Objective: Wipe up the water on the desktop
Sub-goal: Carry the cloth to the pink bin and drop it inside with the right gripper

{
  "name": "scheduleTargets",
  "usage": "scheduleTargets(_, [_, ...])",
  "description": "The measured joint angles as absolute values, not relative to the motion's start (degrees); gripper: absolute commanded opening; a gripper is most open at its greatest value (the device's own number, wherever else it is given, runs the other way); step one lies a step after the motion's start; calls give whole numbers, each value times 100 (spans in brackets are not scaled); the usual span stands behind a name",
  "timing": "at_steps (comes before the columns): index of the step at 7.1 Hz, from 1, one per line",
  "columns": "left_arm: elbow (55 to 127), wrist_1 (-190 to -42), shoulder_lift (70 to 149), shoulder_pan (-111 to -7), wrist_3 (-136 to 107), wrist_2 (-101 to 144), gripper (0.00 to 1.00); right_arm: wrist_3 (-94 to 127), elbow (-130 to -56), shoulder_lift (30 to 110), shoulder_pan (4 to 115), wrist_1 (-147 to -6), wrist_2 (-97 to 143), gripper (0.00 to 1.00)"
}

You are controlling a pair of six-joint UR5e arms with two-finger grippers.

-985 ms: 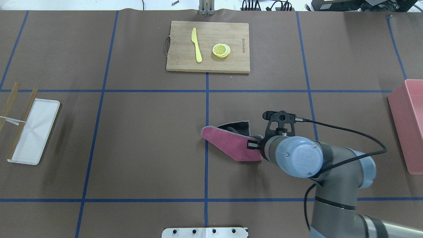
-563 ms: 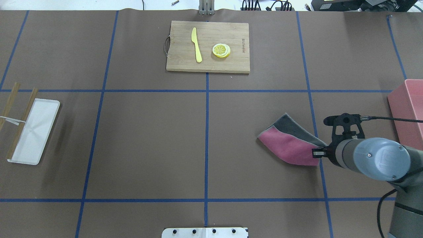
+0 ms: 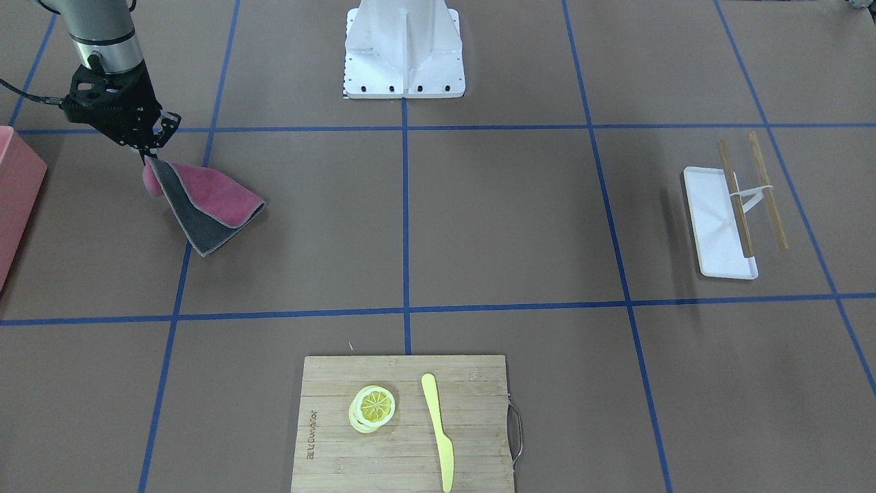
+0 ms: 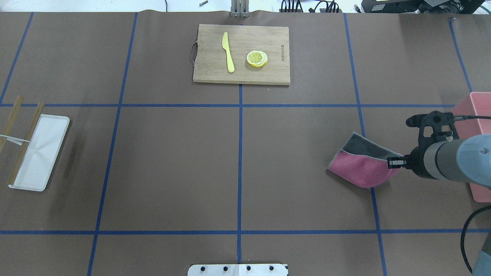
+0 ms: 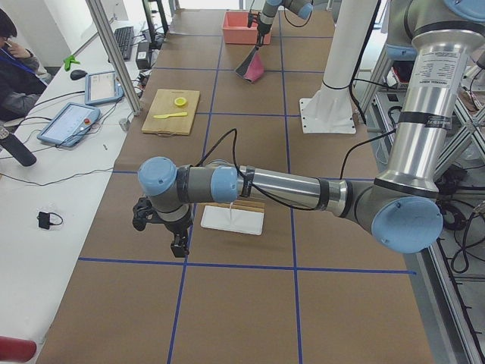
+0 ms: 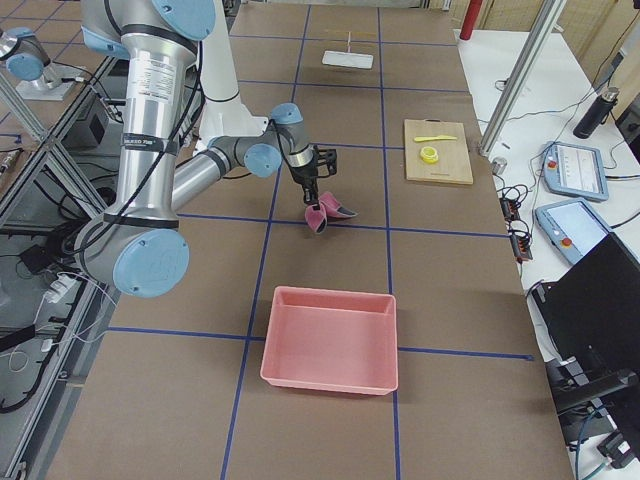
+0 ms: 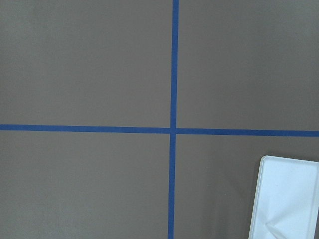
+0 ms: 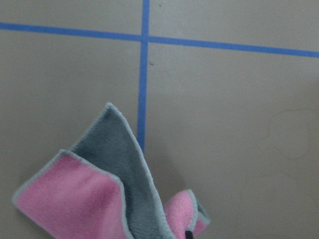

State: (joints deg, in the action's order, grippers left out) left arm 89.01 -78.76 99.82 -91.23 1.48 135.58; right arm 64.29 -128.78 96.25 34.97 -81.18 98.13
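The desktop (image 4: 172, 165) is a brown surface crossed by blue tape lines. My right gripper (image 4: 395, 163) is shut on a corner of a pink and grey cloth (image 4: 360, 170), whose free end trails on the desktop toward the centre. The gripper (image 3: 147, 154) and cloth (image 3: 205, 205) also show in the front view. In the right wrist view the cloth (image 8: 99, 199) hangs folded, with faint ring-shaped marks (image 8: 289, 134) on the surface beside it. The left gripper (image 5: 178, 246) shows only in the exterior left view, hovering near the white tray; I cannot tell its state.
A pink bin (image 4: 473, 145) stands just right of the right gripper. A bamboo cutting board (image 4: 241, 53) with a yellow knife (image 4: 228, 51) and a lemon slice (image 4: 257, 58) lies at the far middle. A white tray (image 4: 38, 153) with chopsticks sits far left.
The right gripper has dragged the cloth from the table's centre to the right, close to the pink bin. Nothing else has moved.
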Motion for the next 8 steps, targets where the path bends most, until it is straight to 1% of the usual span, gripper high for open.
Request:
scheduleTargets(2, [8903,-7862,9958,-9123,142,13606,99,5814,-12874,9194,4819,-8231,11073,0])
scheduleTargets(3, [8896,-7840,9945,-9123,139,13614,99,4942,-12850,9134,5683,-8560,11720,0])
scheduleTargets(5, [8954,-7831,9885,-9123,-191,13637,99,2765,-12677,9131,7172,-9534,12330,0])
scheduleTargets(7, [9075,-7861,9811,-9125,-467,13646,99,545,-12262,9220,8514,-10342,12570,0])
scheduleTargets(8, [9095,-7864,9804,-9126,-496,13648,99,-234,-12076,9391,9035,-10555,12648,0])
